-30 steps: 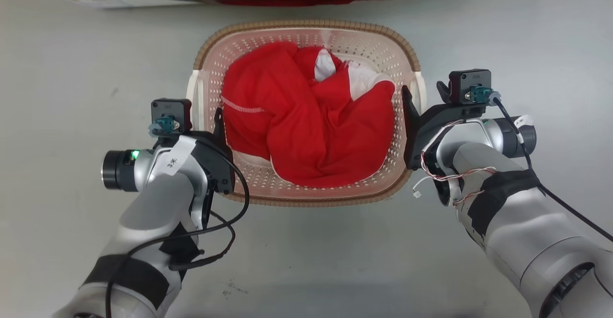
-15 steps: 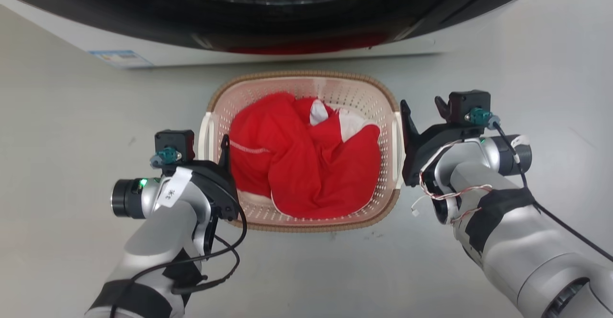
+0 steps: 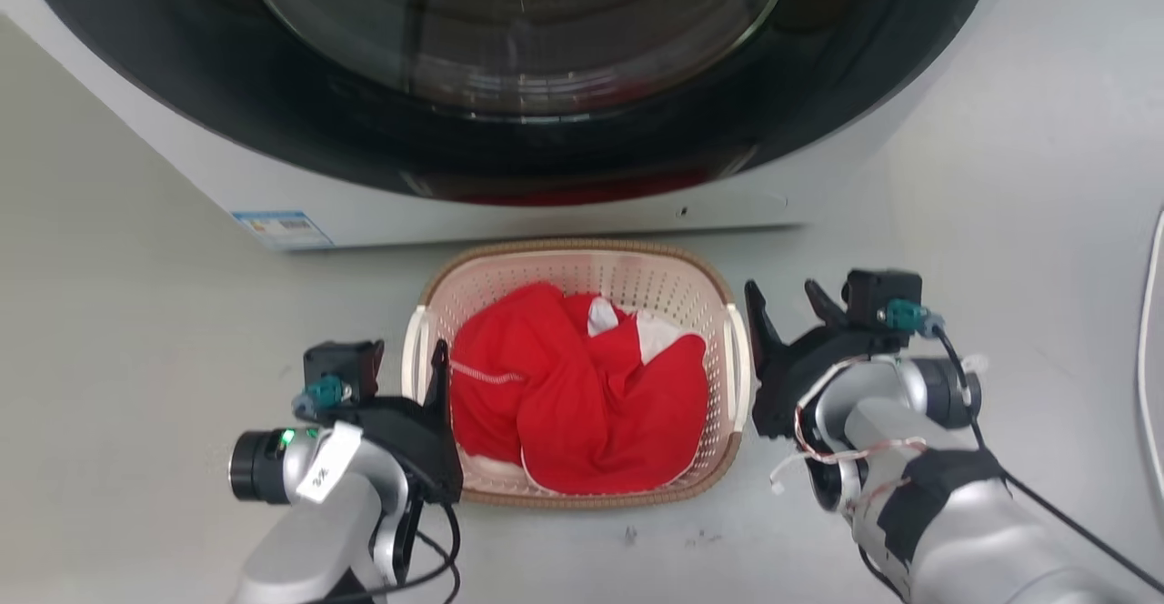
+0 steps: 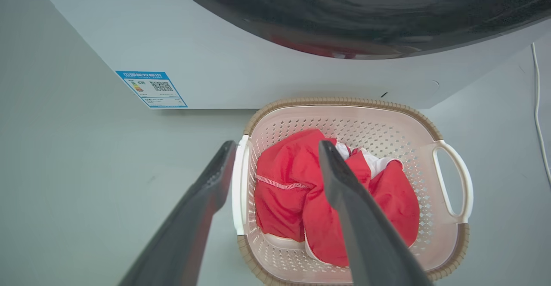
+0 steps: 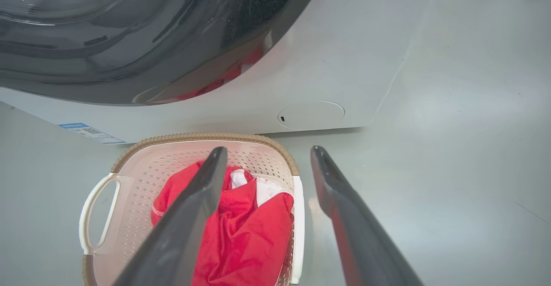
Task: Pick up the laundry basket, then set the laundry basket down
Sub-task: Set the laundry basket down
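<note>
2 prs jaws spread wide, flanking laundry basket (image 3: 627,278).

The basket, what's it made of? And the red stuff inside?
The laundry basket looks like smooth pale pink plastic, moulded with rows of holes. Its brown rim looks woven, probably plastic too. The red clothing looks like soft matte fabric, going by its folds.

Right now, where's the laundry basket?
Head view, centre: the laundry basket sits on the floor before the washer, flanked by the left gripper and right gripper.
</note>
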Controlling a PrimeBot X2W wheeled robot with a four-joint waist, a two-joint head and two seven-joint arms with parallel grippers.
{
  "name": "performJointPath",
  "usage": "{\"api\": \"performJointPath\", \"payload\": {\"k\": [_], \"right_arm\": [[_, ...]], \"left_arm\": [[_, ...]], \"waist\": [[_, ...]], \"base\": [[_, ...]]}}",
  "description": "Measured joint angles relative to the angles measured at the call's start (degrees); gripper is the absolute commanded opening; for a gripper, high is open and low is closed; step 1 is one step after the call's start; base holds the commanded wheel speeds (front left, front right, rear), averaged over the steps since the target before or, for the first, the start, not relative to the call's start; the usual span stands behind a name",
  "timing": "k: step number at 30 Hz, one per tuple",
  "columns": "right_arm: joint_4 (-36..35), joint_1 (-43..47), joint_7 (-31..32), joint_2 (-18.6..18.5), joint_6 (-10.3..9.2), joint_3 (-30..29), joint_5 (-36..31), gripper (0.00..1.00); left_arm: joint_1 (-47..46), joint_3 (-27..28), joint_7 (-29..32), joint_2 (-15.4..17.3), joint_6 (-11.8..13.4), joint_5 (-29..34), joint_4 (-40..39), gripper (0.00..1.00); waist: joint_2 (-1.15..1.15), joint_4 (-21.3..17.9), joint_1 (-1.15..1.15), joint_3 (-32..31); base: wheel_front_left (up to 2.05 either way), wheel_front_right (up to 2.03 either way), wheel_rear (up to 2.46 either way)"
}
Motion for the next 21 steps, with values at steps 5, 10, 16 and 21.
{"api": "performJointPath", "payload": {"k": [5,10,16,21], "right_arm": [[-3.2,5.1,0.0,-1.2,-0.02,-2.7,-0.9,1.00],[-6.9,10.7,0.0,-2.6,-0.12,-5.7,-2.1,1.00],[-12.7,18.5,0.0,-3.4,-0.43,-9.6,-5.0,1.00],[-18.8,27.6,0.0,-3.8,-0.44,-13.2,-8.3,1.00]], "left_arm": [[5.2,1.6,0.0,0.8,0.9,2.2,-4.9,1.00],[11.2,3.2,0.0,1.7,1.5,4.1,-10.4,1.00],[19.5,5.6,0.0,2.9,2.0,6.9,-17.2,1.00],[28.3,8.5,0.0,4.6,2.4,9.9,-23.9,1.00]], "waist": [[0.00,0.0,0.01,-4.3],[0.00,0.1,0.00,-8.5],[0.00,0.4,0.00,-13.7],[0.00,0.6,0.00,-18.8]], "base": [[0.00,0.00,0.00],[0.00,0.00,0.00],[0.00,0.00,0.00],[0.00,0.00,0.00]]}}
